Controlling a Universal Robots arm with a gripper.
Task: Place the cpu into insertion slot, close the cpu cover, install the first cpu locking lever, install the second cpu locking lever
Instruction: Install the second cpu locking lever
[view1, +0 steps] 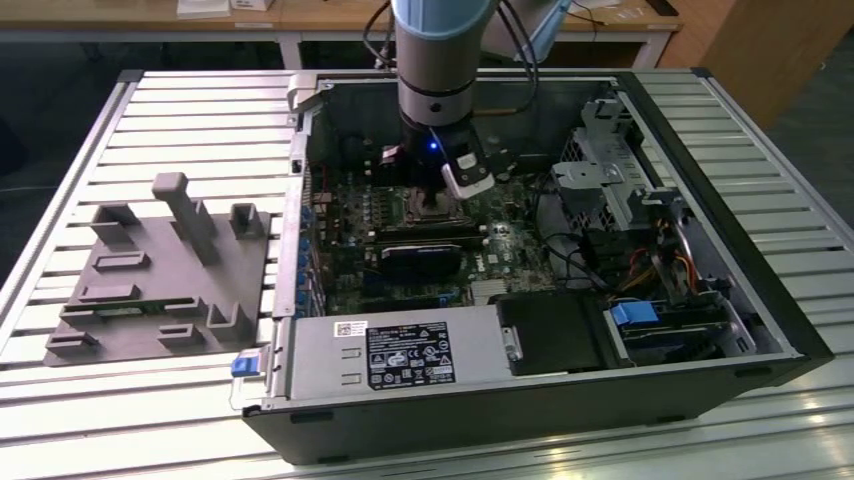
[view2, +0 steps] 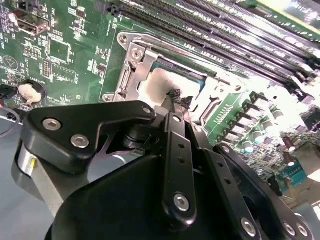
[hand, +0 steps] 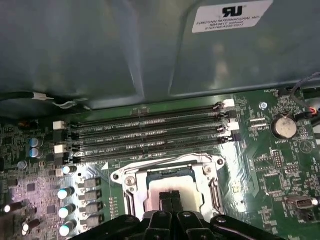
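The cpu (hand: 189, 192) lies flat in the insertion slot (hand: 170, 174), its silver top bright in both wrist views (view2: 156, 82). The silvery cpu cover (hand: 150, 167) lies down around it as a frame (view2: 134, 62), the chip showing through its window. My gripper (hand: 170, 195) is shut, black fingertips pressed together with nothing seen between them. The tips sit right over the middle of the chip (view2: 176, 98); I cannot tell if they touch it. In the exterior view the gripper (view1: 435, 205) reaches down into the open computer case. The locking levers are not clear to me.
Long black memory slots (hand: 150, 135) run beside the socket, with the grey case wall (hand: 100, 50) behind. A coin battery (hand: 282, 126) and capacitors (hand: 65, 194) flank it. The power supply (view1: 387, 355), drive cage (view1: 627, 180) and a grey fixture block (view1: 160, 270) surround the board.
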